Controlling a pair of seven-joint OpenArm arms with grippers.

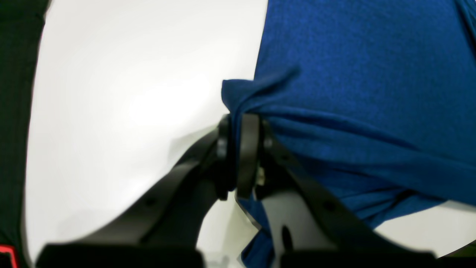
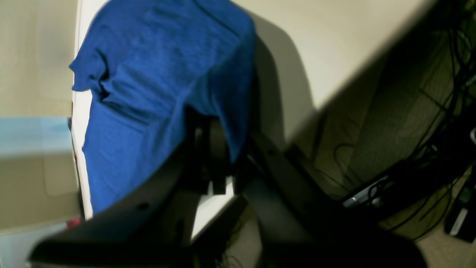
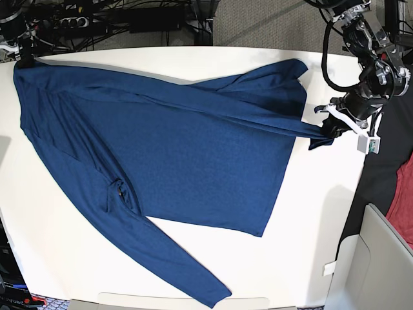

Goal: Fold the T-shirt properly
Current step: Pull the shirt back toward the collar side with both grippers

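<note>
Right gripper (image 3: 26, 61), at the far left corner of the table (image 3: 303, 245) in your base view: its jaws are pressed together on a corner of the shirt (image 3: 174, 155). In the right wrist view the cloth (image 2: 148, 74) drapes over the fingers (image 2: 208, 149) and runs away from them across the tabletop; beyond the table edge, to that gripper's side, you see a tangle of cables (image 2: 427, 149) on the floor.

Shirt: dark blue, faintly heathered knit, plain, long-sleeved. It lies spread over most of the table between the two grippers, pulled into a long taut ridge along its upper edge from one gripper to the other. One sleeve (image 3: 174, 258) trails away toward the near table edge. A small pucker sits where that sleeve meets the body.

Left gripper (image 3: 332, 126), at the right side of the base view: clamped on a bunched corner of the shirt (image 1: 353, 111). In the left wrist view the two pads (image 1: 247, 149) are nearly closed with blue cloth pinched between them, folds fanning out from the pinch.

Beyond the left gripper, off the table's right edge: a black cloth (image 3: 387, 168) and a red cloth (image 3: 403, 216).
</note>
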